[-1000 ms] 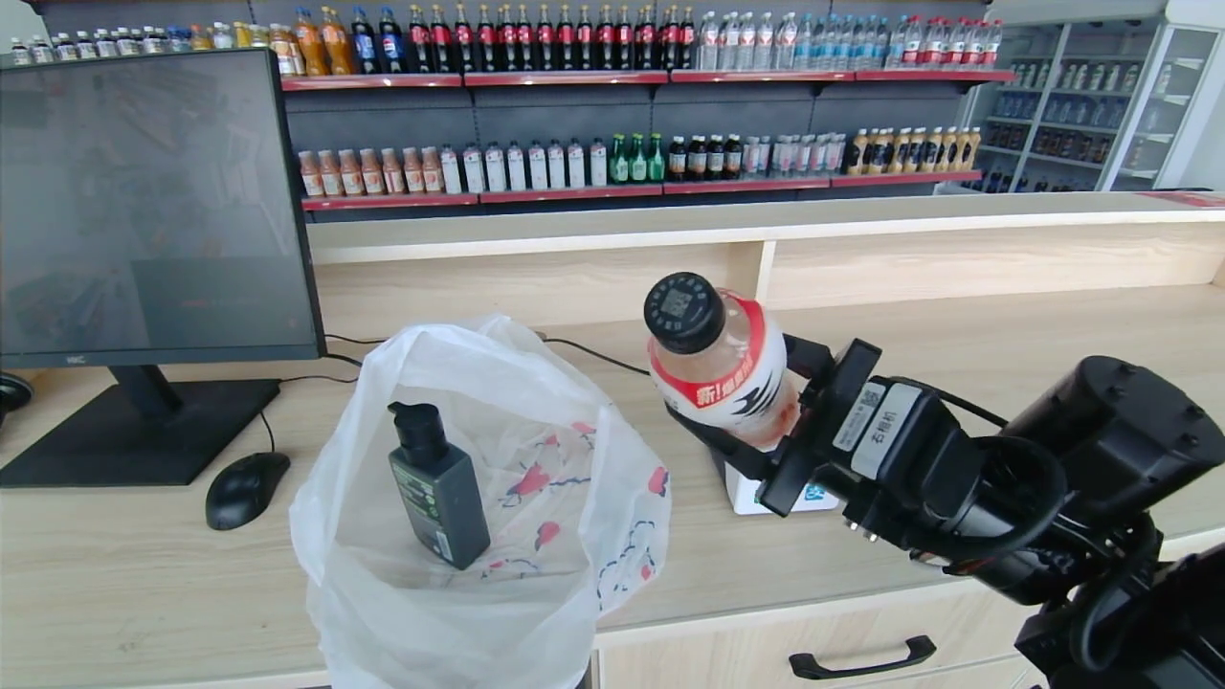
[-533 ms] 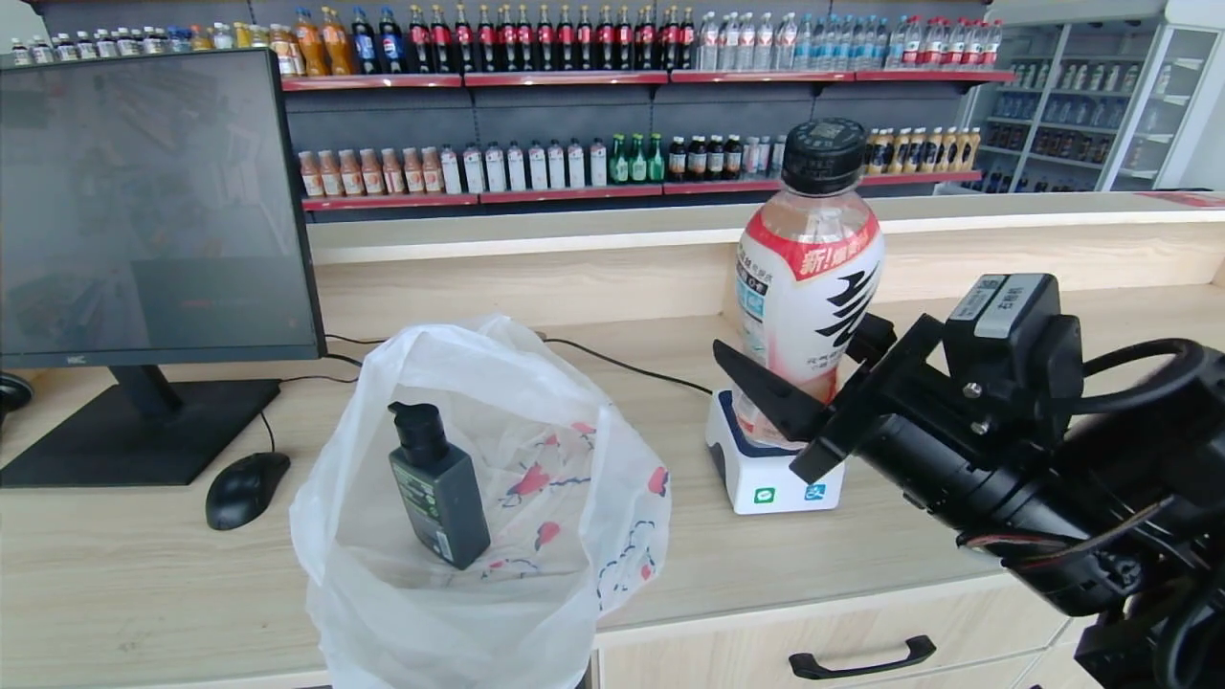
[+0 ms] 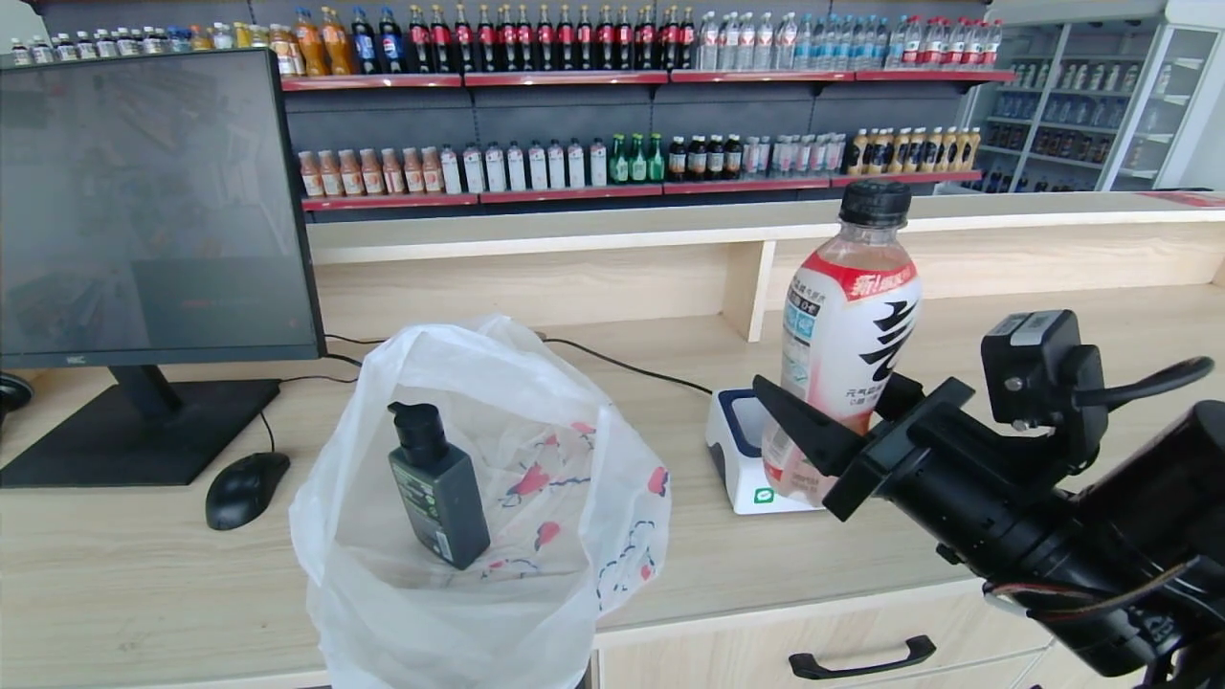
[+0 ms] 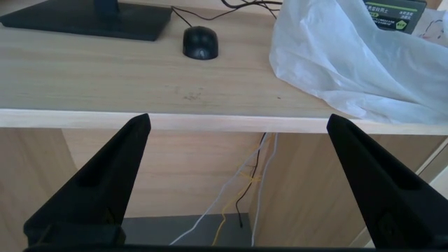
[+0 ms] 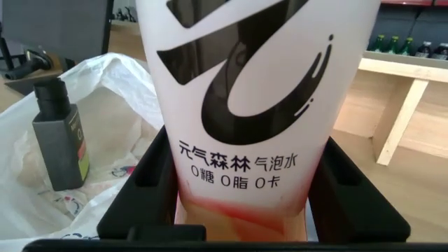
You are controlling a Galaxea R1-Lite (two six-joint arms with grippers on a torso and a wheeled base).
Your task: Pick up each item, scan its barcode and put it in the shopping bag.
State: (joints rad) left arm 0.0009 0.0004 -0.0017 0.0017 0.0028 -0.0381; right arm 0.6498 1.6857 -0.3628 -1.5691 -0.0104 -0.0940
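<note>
Head view, far left of the right jaws: a dark monitor (image 3: 153, 201) stands on the counter (image 3: 144, 574), with a black mouse (image 3: 246, 488) just beside its foot.
Left jaws: spread wide with nothing between them, held low before the counter's front edge; the mouse and the bag's side lie beyond them on the counter top.
Shopping bag (image 3: 536, 574): thin white plastic with its mouth open, standing at the counter's near edge, well left of the right jaws.
Pump bottle (image 3: 438, 488): dark and upright inside the bag.
Scanner (image 3: 737, 459): a small white box on the counter, between the bag and the right jaws, just beyond them.
Drink bottle (image 3: 847, 325): upright with its black cap on top, a white-and-red label and pinkish liquid. Its base overlaps the scanner's right side; whether they touch I cannot tell.
Right jaws: closed on the drink bottle's lower body, one on each side.
Drawer handle (image 3: 861, 660): black, on the counter's front, below the right jaws.
Shelves (image 3: 574, 187): rows of drinks behind the counter.
</note>
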